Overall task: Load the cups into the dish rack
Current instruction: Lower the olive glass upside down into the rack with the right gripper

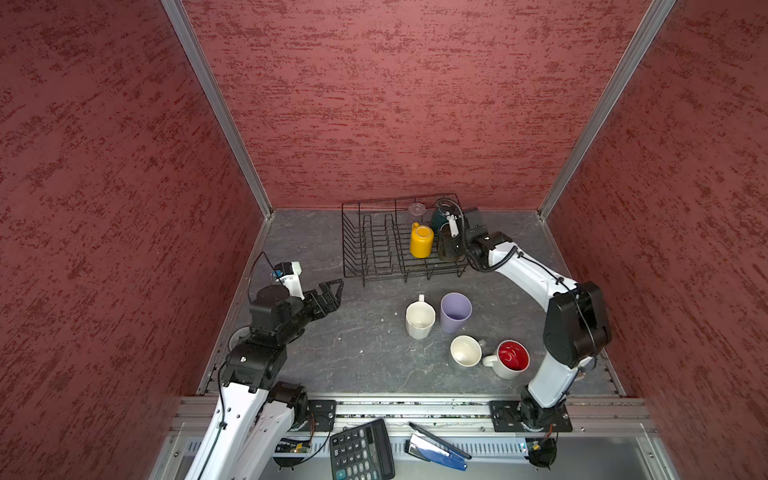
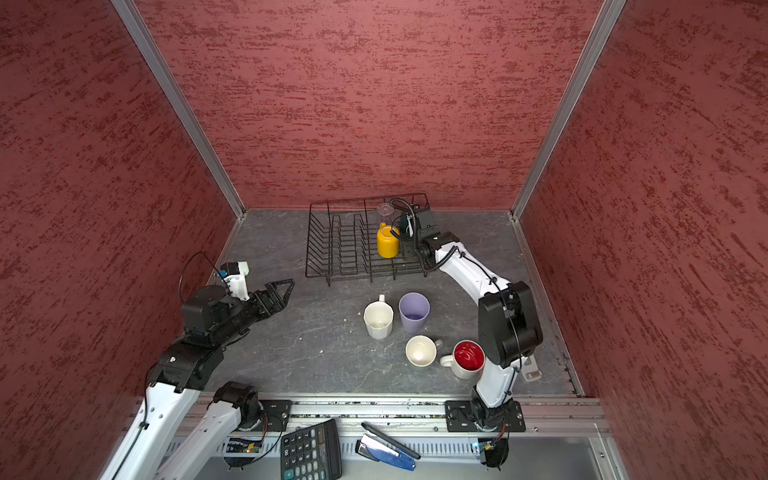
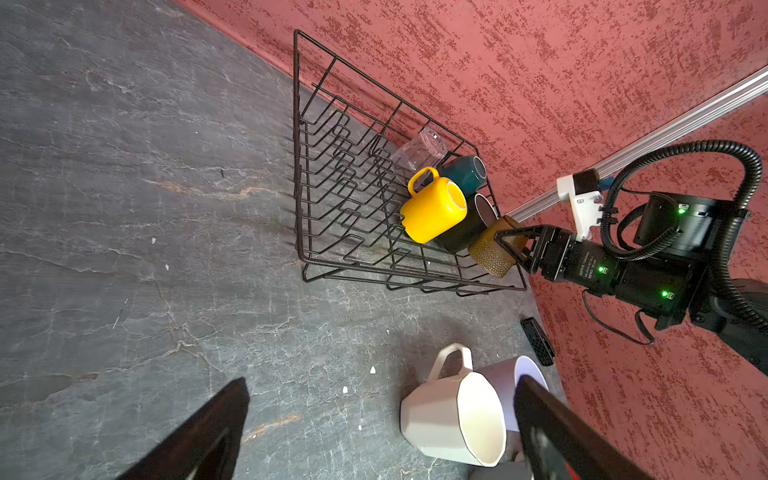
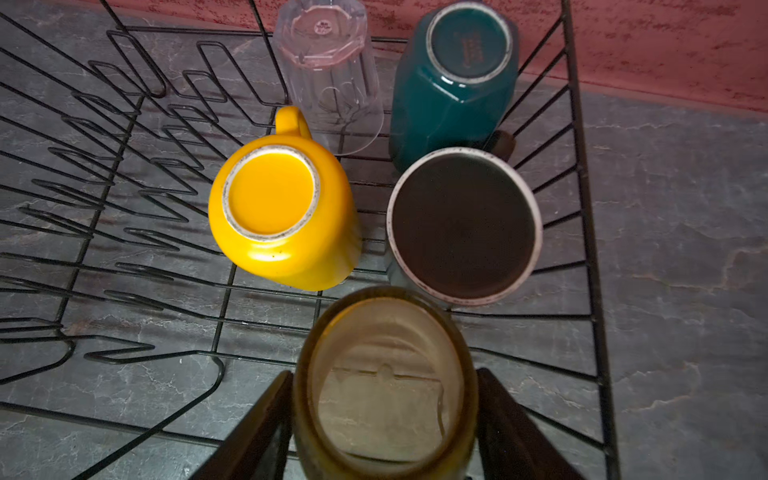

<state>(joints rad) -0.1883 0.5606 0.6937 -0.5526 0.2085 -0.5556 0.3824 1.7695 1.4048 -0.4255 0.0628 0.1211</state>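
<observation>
Olive-brown glass (image 4: 384, 386): lower right corner of the dish rack (image 1: 374, 249), clamped between the right gripper's (image 4: 384, 415) jaws, beside the black mug (image 4: 463, 226).
Rack load: yellow mug (image 1: 421, 241), black mug, teal mug (image 4: 453, 87) and clear glass (image 4: 330, 70), bottoms up, at its right end.
Dish rack: upper centre of the grey table (image 1: 353, 353) in both top views.
Waiting cups: white mug (image 1: 419, 320), lavender tumbler (image 1: 455, 312), cream mug (image 1: 466, 351), red-lined mug (image 1: 510, 358), upright, below the rack.
Left gripper (image 1: 340, 293): wide open, empty, at left.

Open tabletop (image 1: 353, 332) left of white mug (image 1: 419, 320)
</observation>
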